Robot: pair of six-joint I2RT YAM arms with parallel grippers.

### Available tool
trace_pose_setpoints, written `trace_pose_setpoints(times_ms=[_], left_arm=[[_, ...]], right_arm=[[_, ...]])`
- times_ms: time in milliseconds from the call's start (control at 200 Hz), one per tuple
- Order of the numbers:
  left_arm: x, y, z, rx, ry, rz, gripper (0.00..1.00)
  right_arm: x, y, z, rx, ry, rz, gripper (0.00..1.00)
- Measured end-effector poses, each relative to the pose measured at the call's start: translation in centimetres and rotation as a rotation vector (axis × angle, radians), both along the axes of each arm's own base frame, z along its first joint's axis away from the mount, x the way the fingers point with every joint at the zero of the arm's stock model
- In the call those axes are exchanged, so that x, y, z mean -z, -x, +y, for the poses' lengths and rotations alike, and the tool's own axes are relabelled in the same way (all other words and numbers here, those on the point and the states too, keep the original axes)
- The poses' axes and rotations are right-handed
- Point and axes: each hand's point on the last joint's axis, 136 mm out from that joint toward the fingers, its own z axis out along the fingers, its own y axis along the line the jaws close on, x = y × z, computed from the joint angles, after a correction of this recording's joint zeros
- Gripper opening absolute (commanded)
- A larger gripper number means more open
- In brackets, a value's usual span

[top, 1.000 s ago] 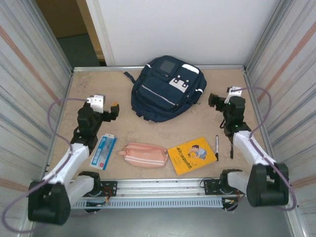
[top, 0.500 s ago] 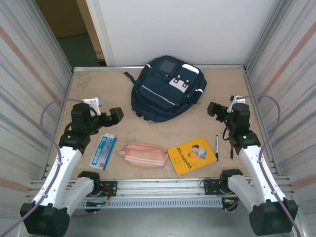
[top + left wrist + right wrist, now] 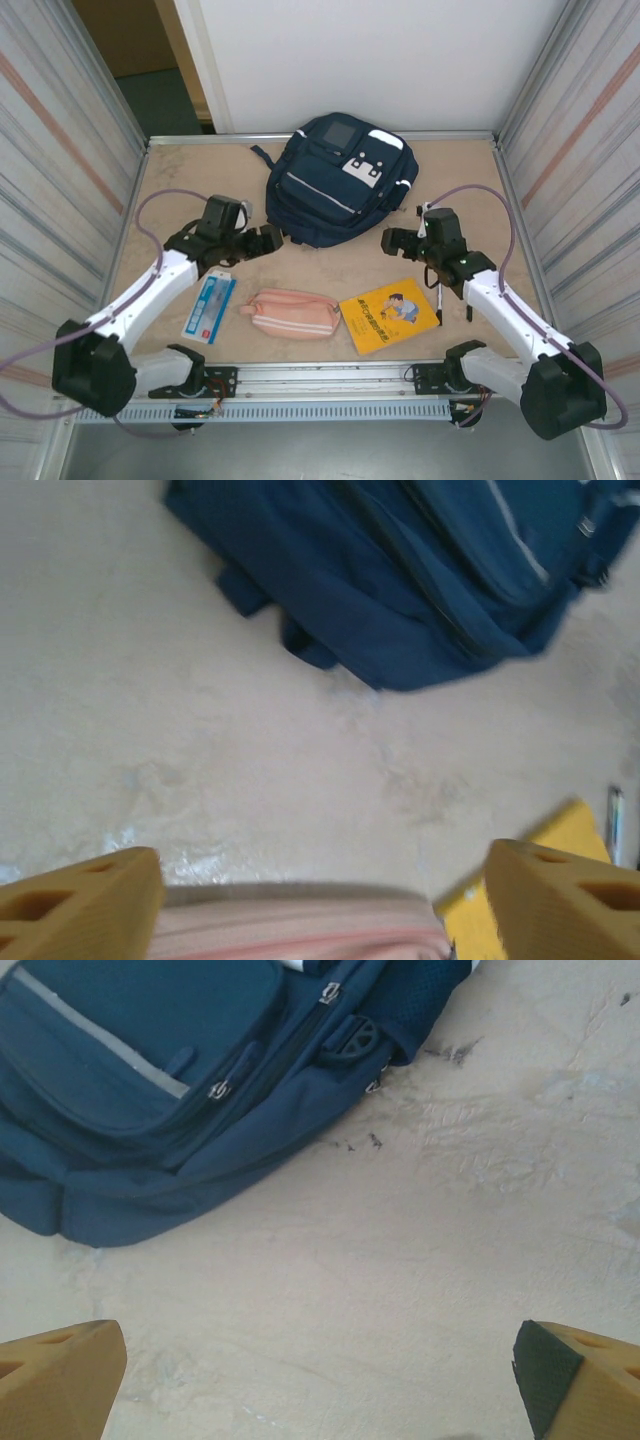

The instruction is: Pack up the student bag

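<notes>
Now that both arms have swung inward from the sides of the table (image 3: 190, 180), the left gripper (image 3: 267, 240) and right gripper (image 3: 391, 240) flank the near end of the student bag (image 3: 340, 180), which lies flat at back centre, apparently zipped shut. Both sets of jaws stand apart, empty. Pink pouch (image 3: 295, 313), yellow book (image 3: 390, 313), pen (image 3: 439, 298), blue packet (image 3: 209, 307): unpacked, near edge. Likely next step: opening the bag.

The white-and-black left arm (image 3: 150, 295) stretches forward and inward from its base. Its black left pincer (image 3: 270, 240) points right, with tan fingers (image 3: 80, 905) spread wide and nothing between them. The matching right arm (image 3: 500, 305) reaches inward too, its right pincer (image 3: 390, 240) facing left, jaws wide apart and empty.
</notes>
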Motion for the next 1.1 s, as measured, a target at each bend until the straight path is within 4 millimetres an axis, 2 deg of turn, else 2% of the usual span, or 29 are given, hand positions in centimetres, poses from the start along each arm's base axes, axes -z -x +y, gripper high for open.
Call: trace_pose_setpoints(times_ms=[135, 366, 531, 636, 787, 847, 1017, 1047, 1102], left_arm=[[1.9, -2.4, 0.1, -0.11, -0.024, 0.062, 0.72], [5.6, -6.5, -1.2, -0.21, -0.04, 0.167, 0.73], [7.5, -8.8, -2.2, -0.255, -0.042, 0.197, 0.74], [8.5, -9.8, -2.7, -0.284, -0.042, 0.206, 0.7], [10.0, -10.2, -3.3, -0.298, -0.042, 0.232, 0.52], [10.0, -10.3, -3.5, -0.296, -0.041, 0.227, 0.36], [8.8, -10.1, -3.8, -0.249, -0.047, 0.188, 0.04], [8.5, -10.0, -3.8, -0.238, -0.05, 0.179, 0.0], [7.7, -9.9, -3.7, -0.221, -0.054, 0.163, 0.0]], right_arm=[[0.0, -0.1, 0.3, 0.004, -0.012, 0.011, 0.99], [-0.7, -0.3, 0.2, 0.013, -0.014, 0.002, 0.99], [-0.7, -0.3, 0.2, 0.015, -0.013, 0.0, 0.99], [-0.7, -0.3, 0.2, 0.015, -0.012, 0.003, 0.99], [-0.5, -0.2, 0.1, 0.015, -0.01, 0.009, 0.99], [-0.2, -0.2, 0.1, 0.014, -0.003, 0.028, 0.99], [1.5, -0.5, 1.1, -0.042, -0.051, 0.132, 0.99], [1.9, -0.7, 1.2, -0.053, -0.06, 0.156, 0.99], [2.8, -1.1, 1.2, -0.071, -0.075, 0.199, 0.96]])
